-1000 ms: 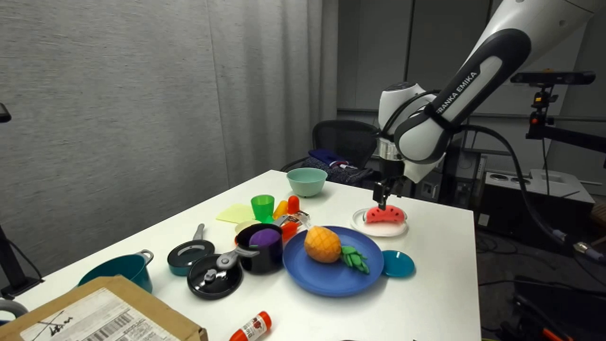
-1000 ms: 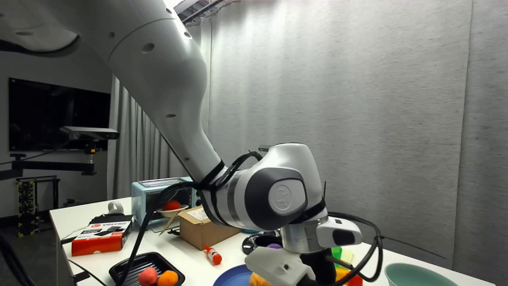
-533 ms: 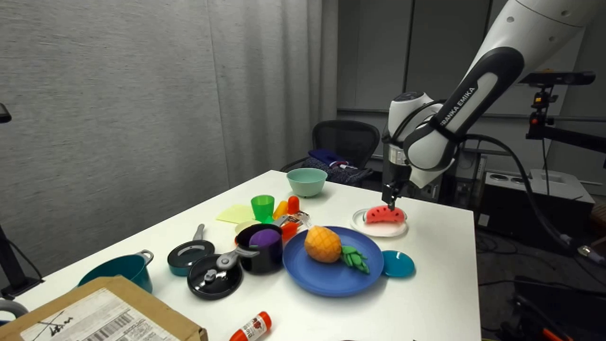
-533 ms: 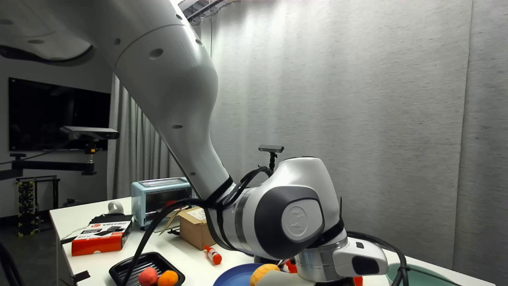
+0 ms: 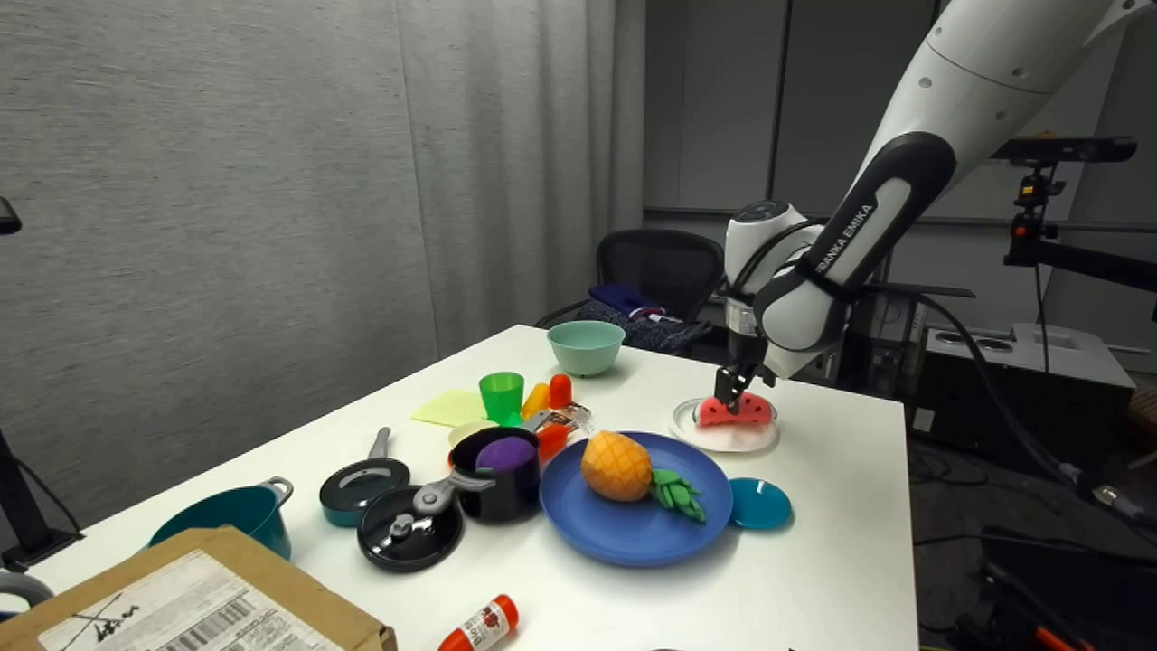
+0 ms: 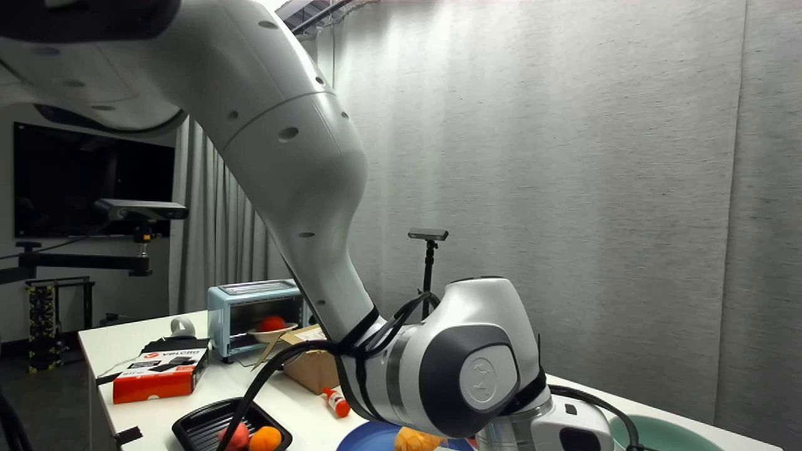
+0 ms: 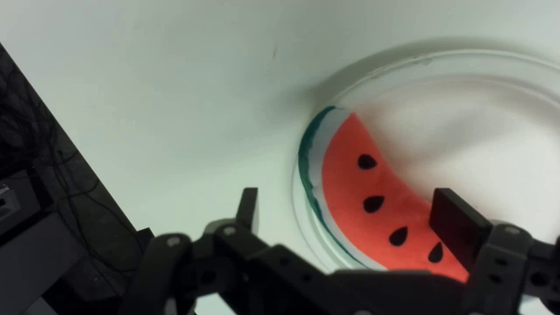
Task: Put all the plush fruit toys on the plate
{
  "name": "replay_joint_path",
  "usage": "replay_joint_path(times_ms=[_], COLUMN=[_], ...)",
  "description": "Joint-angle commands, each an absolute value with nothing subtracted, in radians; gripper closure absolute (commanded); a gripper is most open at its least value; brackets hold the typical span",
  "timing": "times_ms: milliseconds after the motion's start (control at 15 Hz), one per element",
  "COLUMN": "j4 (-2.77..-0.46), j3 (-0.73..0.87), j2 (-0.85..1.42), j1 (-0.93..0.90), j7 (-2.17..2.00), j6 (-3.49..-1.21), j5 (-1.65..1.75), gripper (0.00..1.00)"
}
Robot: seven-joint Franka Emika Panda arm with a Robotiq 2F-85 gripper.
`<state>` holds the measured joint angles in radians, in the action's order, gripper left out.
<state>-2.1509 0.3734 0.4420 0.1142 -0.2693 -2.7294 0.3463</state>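
Observation:
A plush watermelon slice (image 7: 350, 175) lies on a small white dish (image 7: 503, 131), its green rind toward the table's far edge. My gripper (image 7: 350, 205) is open over it: one finger stands beyond the rind, the other on the straight-cut side, and nothing is gripped. The same watermelon (image 5: 750, 414) shows under the gripper (image 5: 746, 389) in an exterior view. On the blue plate (image 5: 615, 538) rests a plush pineapple (image 5: 616, 466). A pinkish round fruit (image 6: 241, 437) and an orange one (image 6: 265, 438) sit in a black ridged tray (image 6: 199, 426).
A teal lid (image 5: 761, 504) touches the plate's side. Left of the plate stand a black pot (image 5: 502, 502) with a purple toy inside, a black lid (image 5: 411, 538) and a green cup (image 5: 502, 396). A toaster oven (image 6: 257, 300) holds a red round thing (image 6: 272, 324) in a bowl.
The arm has come down, bringing the open gripper lower around the watermelon, after a small shift sideways and back. The watermelon, pineapple and plate have stayed where they were.

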Motion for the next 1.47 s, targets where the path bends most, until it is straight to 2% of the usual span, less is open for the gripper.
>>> replay_joint_path(times_ms=[0, 133, 200, 267, 333, 733, 933, 1200, 1400], j4=[-2.070, -2.047, -2.042, -2.038, -2.036, -2.028, -2.048, -2.104, -2.170], j3=[0.376, 0.349, 0.335, 0.326, 0.321, 0.296, 0.293, 0.206, 0.063], j2=[0.493, 0.511, 0.518, 0.526, 0.535, 0.551, 0.485, 0.346, 0.240], j1=[0.118, 0.136, 0.146, 0.150, 0.151, 0.153, 0.134, 0.150, 0.180], j7=[-0.208, -0.173, -0.155, -0.141, -0.131, -0.110, -0.100, 0.000, 0.128], j6=[-2.724, -2.712, -2.708, -2.705, -2.705, -2.693, -2.708, -2.714, -2.722], j5=[0.349, 0.316, 0.302, 0.293, 0.289, 0.247, 0.253, 0.209, 0.041], gripper=[0.00, 0.04, 0.20, 0.28, 0.31, 0.79, 0.98, 0.99, 0.97])
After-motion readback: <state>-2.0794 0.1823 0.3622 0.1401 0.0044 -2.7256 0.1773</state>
